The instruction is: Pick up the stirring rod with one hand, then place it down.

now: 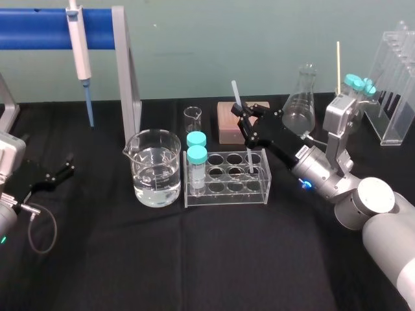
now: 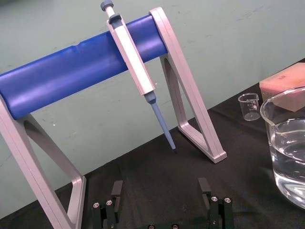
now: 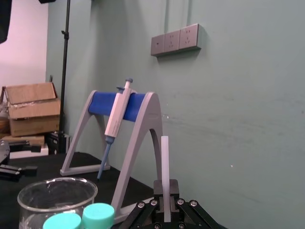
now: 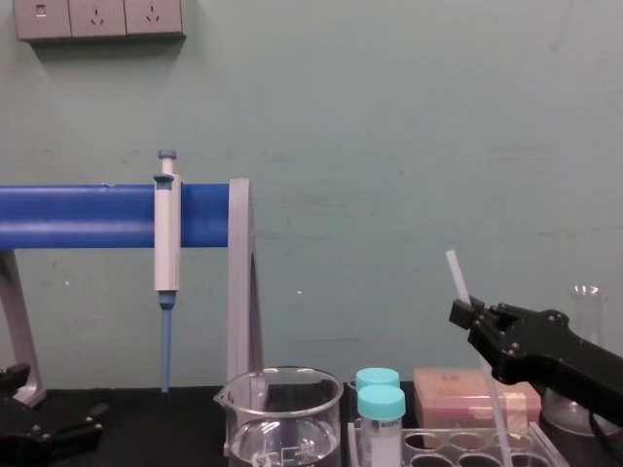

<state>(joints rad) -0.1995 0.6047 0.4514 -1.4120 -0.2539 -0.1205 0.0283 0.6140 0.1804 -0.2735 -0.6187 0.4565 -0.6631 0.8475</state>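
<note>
My right gripper (image 1: 245, 118) is shut on the stirring rod (image 1: 237, 94), a thin translucent-white rod held tilted above the clear test tube rack (image 1: 259, 194). The rod's upper end sticks up past the fingers, and its lower end reaches down into a well at the rack's back right. In the right wrist view the stirring rod (image 3: 165, 162) rises straight from between the closed fingers of the right gripper (image 3: 165, 212). From the chest, the right gripper (image 4: 467, 313) grips the stirring rod (image 4: 455, 270) at the lower right. My left gripper (image 1: 55, 173) rests open and idle on the table at the far left; the left wrist view shows the gripper (image 2: 160, 188) holding nothing.
A water-filled beaker (image 1: 155, 167) stands left of the rack, which holds two teal-capped tubes (image 1: 196, 155). Behind are a small beaker (image 1: 192, 118), a brown block (image 1: 228, 126) and a flask (image 1: 301, 103). A pipette (image 1: 79, 45) hangs on the blue stand. An acrylic rack (image 1: 399, 97) stands far right.
</note>
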